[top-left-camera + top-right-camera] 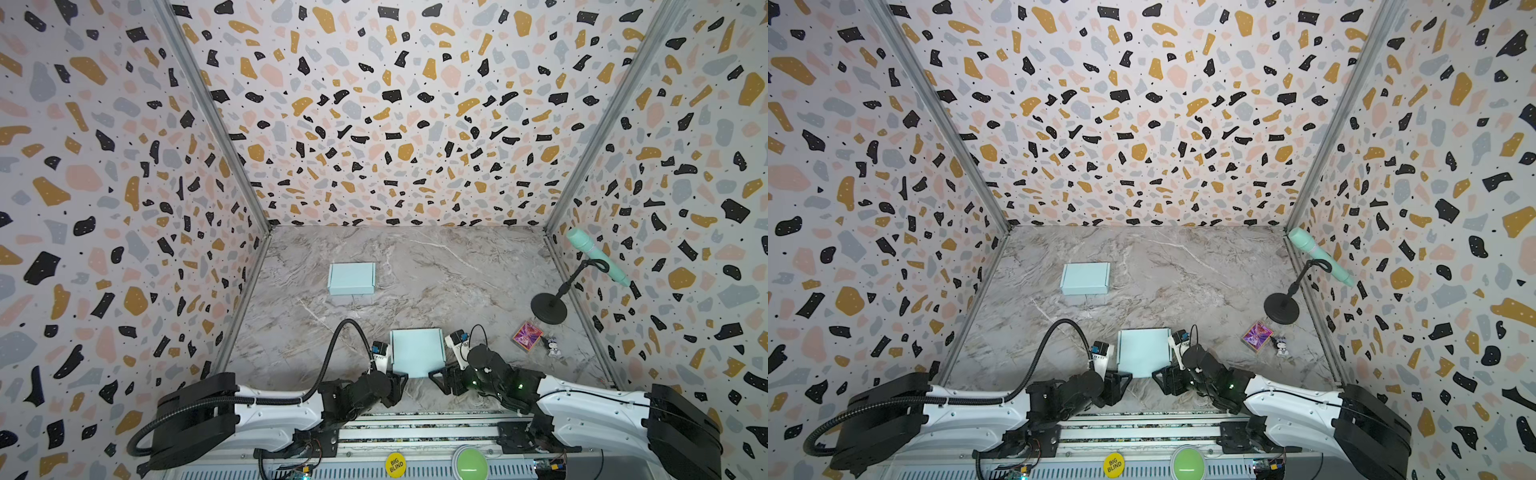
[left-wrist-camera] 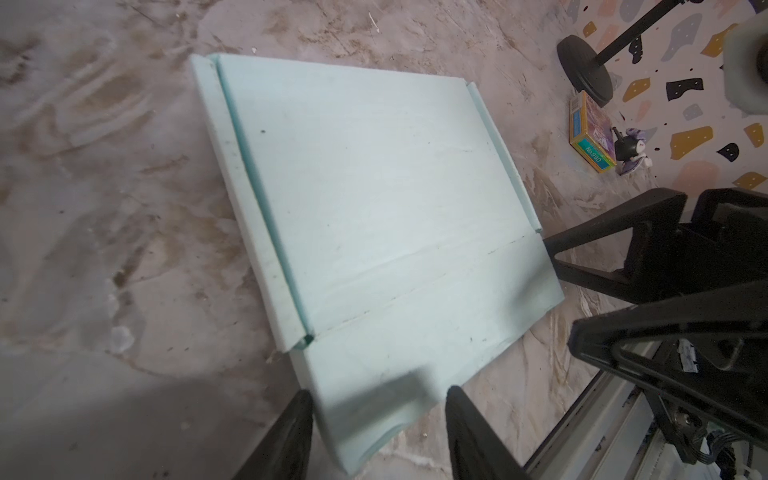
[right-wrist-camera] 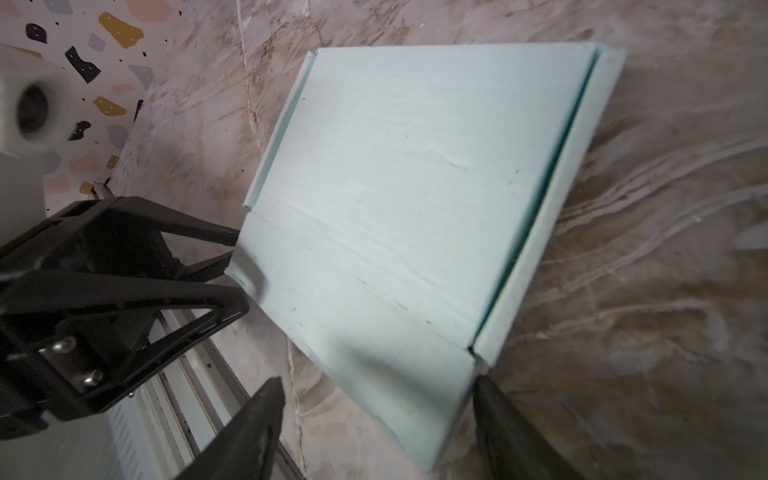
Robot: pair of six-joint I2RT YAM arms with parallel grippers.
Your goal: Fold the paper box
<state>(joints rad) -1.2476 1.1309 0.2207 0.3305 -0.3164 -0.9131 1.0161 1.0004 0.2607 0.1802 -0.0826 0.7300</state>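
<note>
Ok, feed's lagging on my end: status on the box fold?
Left gripper, right gripper open, straddling near edge. Paper box mostly folded, sides raised. Mic stand off right, clear.

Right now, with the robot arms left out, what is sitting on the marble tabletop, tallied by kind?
Pale blue paper boxes: 2 (folded box, partly folded box)
Microphone on stand: 1
Colourful card box: 1
Small figurine: 1
Total: 5

Robot lab booth, terrazzo-print walls (image 1: 104, 166), marble-look tabletop (image 1: 436, 270)
</note>
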